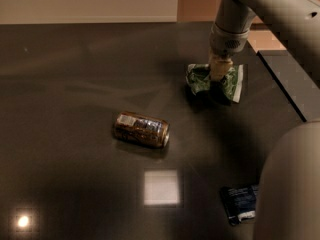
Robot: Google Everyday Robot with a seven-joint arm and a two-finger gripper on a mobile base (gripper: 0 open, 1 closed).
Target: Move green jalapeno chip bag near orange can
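Note:
The green jalapeno chip bag [200, 79] is at the back right of the dark table [75, 74], bunched up around my gripper [218, 82], with its white edge tilted up on the right. My gripper comes straight down onto the bag's middle and is shut on it. The orange can [141, 129] lies on its side near the table's middle, to the left of and nearer than the bag, well apart from it.
A dark navy packet [239, 203] lies at the front right, partly behind my arm's large grey body [292, 184]. The table's right edge [287, 91] runs to the right of the bag. A bright square light reflection [161, 187] sits below the can.

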